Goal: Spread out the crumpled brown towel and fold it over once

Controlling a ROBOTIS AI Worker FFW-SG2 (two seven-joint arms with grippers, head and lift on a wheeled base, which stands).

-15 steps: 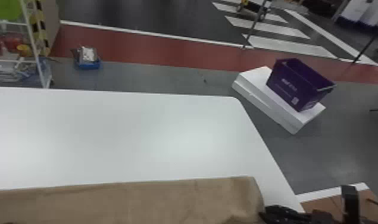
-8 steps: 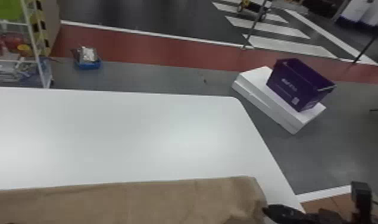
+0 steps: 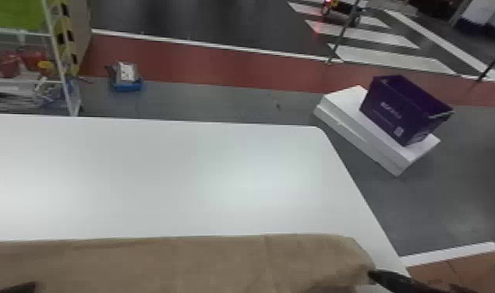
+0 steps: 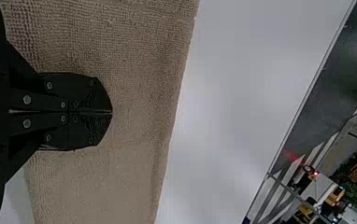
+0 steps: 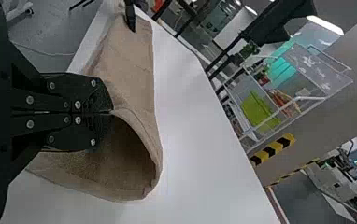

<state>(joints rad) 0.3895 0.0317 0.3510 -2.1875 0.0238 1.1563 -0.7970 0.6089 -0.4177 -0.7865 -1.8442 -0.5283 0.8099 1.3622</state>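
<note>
Under left gripper [image 3: 22, 287], brown towel [image 3: 203, 261] is lying long across white table [image 3: 141, 175]. Left gripper [image 4: 110, 112] is pressing its two black fingers shut, tips together. Right gripper [image 3: 375, 275] is pinching towel edge, its fingers squeezing tight. Just beside those tips, towel is curling round like open pocket. Past both grippers, table is stretching away. Well past right fingertips, purple box [image 3: 398, 109] is sitting on white slabs [image 3: 347, 113]

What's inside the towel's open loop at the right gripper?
The shaded inner cloth of the towel can be seen; whatever lies behind the right gripper is covered and can't be told.
</note>
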